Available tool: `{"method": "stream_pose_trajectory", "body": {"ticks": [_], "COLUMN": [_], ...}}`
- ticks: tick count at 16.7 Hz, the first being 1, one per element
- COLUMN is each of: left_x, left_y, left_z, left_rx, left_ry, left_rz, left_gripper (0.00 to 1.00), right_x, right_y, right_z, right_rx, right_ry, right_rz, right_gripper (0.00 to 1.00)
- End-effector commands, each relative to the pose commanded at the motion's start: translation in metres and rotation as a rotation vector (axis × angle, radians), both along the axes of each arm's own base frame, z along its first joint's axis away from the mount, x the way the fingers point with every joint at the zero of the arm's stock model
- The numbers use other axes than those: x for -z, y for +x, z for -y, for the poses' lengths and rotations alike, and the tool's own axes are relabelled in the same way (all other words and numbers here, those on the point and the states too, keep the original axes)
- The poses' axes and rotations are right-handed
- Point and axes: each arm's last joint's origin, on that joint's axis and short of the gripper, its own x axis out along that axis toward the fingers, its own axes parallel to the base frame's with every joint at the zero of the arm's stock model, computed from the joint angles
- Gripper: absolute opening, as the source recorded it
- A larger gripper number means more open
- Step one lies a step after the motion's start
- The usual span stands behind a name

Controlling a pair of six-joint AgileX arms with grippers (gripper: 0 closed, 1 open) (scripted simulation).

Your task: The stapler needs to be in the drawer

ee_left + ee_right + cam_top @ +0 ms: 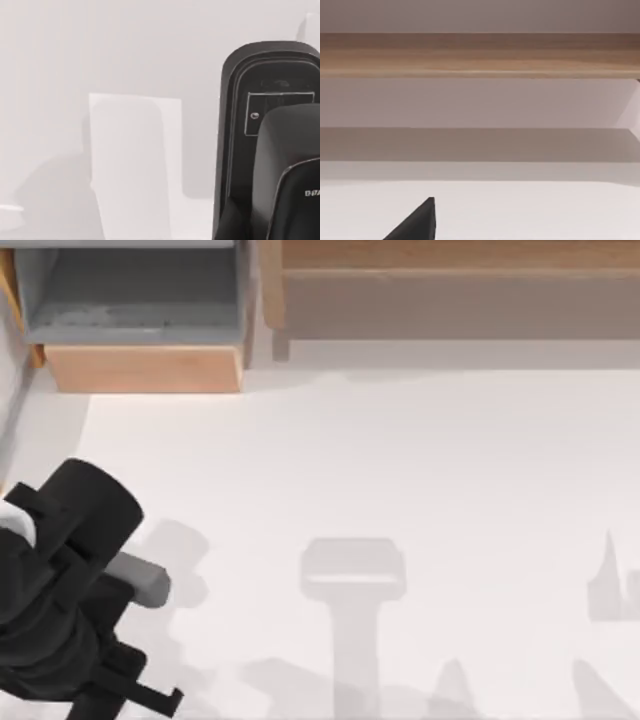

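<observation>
Top view: the left arm (60,590) occupies the lower-left corner of the white surface (400,460), its black body angled toward the right. A grey finger (143,578) projects from it to the right; a thin black piece sticks out lower down near the bottom edge. The state of the left jaws cannot be told from this angle.

The drawer (140,368) sits at the upper left, pulled out: light tan front panel facing the surface, grey floor and walls visible behind it. Its interior appears to hold nothing, though a faint pale streak lies on the grey floor and cannot be identified. To its right, along the top edge, runs the wide brown wooden shelf unit (450,280), separate from the drawer.

Grey shadows fall on the surface at lower centre and lower right.

Left wrist view: a glossy black rounded body with pale grey edge lines (270,150) stands close to the lens; possibly the stapler, possibly part of the arm, cannot tell. White surface lies beyond it.

Right wrist view: the shelf unit's wooden edge (480,55) spans the frame, with a black finger tip (417,222) low in view. Right jaws: cannot tell
</observation>
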Motion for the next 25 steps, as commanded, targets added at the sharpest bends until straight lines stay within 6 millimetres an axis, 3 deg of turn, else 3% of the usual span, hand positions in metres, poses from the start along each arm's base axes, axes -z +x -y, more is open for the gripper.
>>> {"method": "stream_pose_trajectory", "body": {"ticks": [4,9,12,15,19,23,25], "left_x": [-0.039,-0.094,-0.121,-0.136,-0.131,-0.09,-0.065], "left_y": [0.039,0.114,0.167,0.218,0.272,0.303,0.311], "left_z": [0.003,-0.011,-0.036,-0.077,-0.147,-0.215,-0.238], "left_rx": [-0.073,-0.196,-0.275,-0.354,-0.441,-0.478,-0.474], "left_ry": [-0.031,-0.041,-0.02,0.018,0.079,0.11,0.102], "left_rz": [0.064,0.157,0.211,0.255,0.267,0.177,0.115], "left_gripper": [0.0,0.0,0.0,0.0,0.0,0.0,0.0], "right_x": [0.0,0.0,0.0,0.0,0.0,0.0,0.0], "right_y": [0.0,0.0,0.0,0.0,0.0,0.0,0.0], "right_z": [0.0,0.0,0.0,0.0,0.0,0.0,0.0], "right_rx": [0.0,0.0,0.0,0.0,0.0,0.0,0.0], "right_ry": [0.0,0.0,0.0,0.0,0.0,0.0,0.0], "right_rz": [0.0,0.0,0.0,0.0,0.0,0.0,0.0], "right_gripper": [1.0,1.0,1.0,1.0,1.0,1.0,1.0]}}
